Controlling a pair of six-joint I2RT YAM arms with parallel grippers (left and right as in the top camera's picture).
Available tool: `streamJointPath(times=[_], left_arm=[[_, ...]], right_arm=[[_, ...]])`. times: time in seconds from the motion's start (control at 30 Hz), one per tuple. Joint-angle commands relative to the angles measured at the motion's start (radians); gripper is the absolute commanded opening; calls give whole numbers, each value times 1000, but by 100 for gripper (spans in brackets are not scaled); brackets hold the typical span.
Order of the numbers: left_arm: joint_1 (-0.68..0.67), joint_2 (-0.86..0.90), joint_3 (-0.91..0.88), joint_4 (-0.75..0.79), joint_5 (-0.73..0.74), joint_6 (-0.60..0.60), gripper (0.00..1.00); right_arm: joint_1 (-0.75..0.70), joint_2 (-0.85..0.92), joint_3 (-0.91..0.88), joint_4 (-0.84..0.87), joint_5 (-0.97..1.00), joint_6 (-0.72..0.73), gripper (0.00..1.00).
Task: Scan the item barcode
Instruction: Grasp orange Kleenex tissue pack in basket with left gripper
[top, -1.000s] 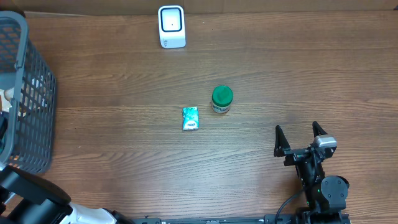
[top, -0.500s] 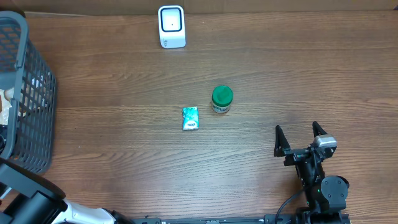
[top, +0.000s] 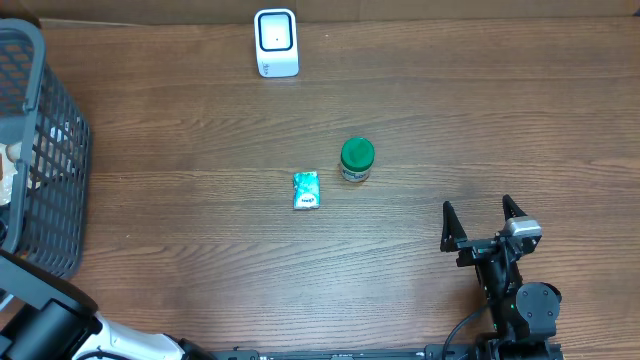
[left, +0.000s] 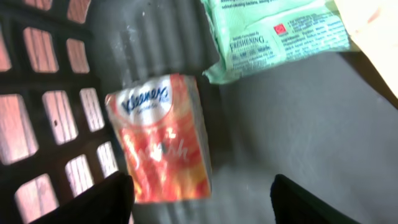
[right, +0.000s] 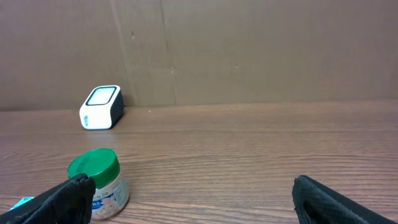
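My left gripper (left: 199, 208) is down inside the grey basket (top: 45, 150), its jaws open and wide apart. An orange Kleenex tissue pack (left: 163, 140) lies on the basket floor just ahead of the left finger (left: 93, 199), not between the jaws. A green wipes pack (left: 273, 34) lies beyond it. The white barcode scanner (top: 276, 42) stands at the table's far edge. My right gripper (top: 483, 222) rests open near the front right, with nothing in it.
A green-lidded jar (top: 357, 160) and a small teal packet (top: 306, 190) sit mid-table. The jar (right: 96, 183) is just ahead of my right gripper's left finger (right: 68, 199). A beige item (left: 373, 37) lies in the basket. A cardboard wall backs the table.
The left arm at the bottom-left corner of the overhead view has shifted slightly. The right arm and the table objects have not moved.
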Motion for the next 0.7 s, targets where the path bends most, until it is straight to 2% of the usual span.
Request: streamJointPath(times=[0.0, 0.2, 0.3, 0.33, 0.37, 0.4, 0.47, 0.67], left_arm=[[7, 44, -10, 27, -30, 2, 68], [7, 117, -10, 66, -28, 1, 67], [5, 153, -10, 75, -10, 1, 59], [5, 158, -10, 75, -1, 1, 55], [5, 158, -10, 75, 5, 1, 45], [5, 158, -10, 76, 7, 1, 25], [5, 158, -9, 79, 18, 1, 4], [5, 154, 58, 2, 122, 2, 4]], right_arm=[[6, -7, -11, 4, -5, 4, 100], [6, -7, -11, 4, -5, 4, 100], [6, -7, -11, 4, -5, 4, 100], [6, -7, -11, 4, -5, 4, 100], [6, -7, -11, 4, -5, 4, 100], [6, -7, -11, 4, -5, 4, 100], [6, -7, -11, 4, -5, 4, 100], [6, -7, -11, 4, -5, 4, 100]])
